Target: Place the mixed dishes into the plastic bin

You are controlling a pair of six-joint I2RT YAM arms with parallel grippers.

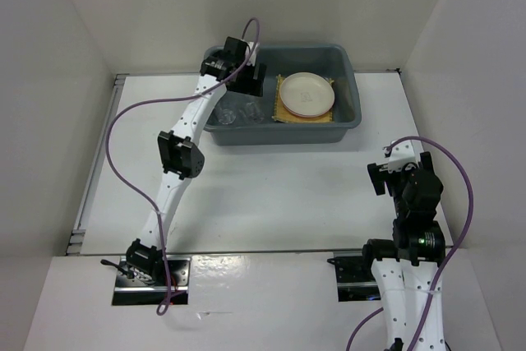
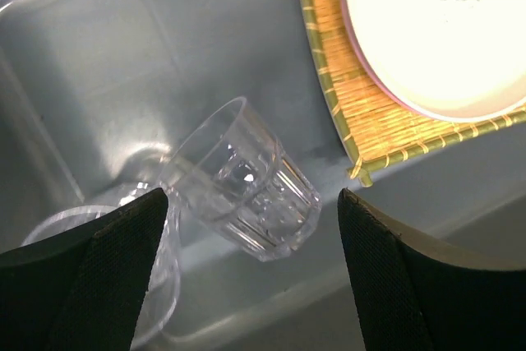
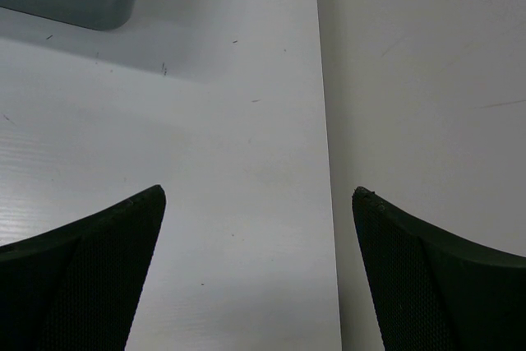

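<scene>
In grey bin point(image 2: 123, 47), clear faceted cup point(image 2: 242, 180)

The left arm point(image 1: 167, 195) and the right arm point(image 1: 403, 295) are both wearing white link shells between black joint housings. A purple cable point(image 1: 123, 121) is trailing along the left one and a second is trailing along the right. Each arm is sitting on a black base plate point(image 1: 177, 285) near the bottom of the frame. A small red-orange light point(image 1: 423, 238) is glowing on the right arm. The left gripper point(image 2: 246, 199) and right gripper point(image 3: 259, 195) are showing black, finely cross-hatched fingers point(image 2: 82, 285).
</scene>
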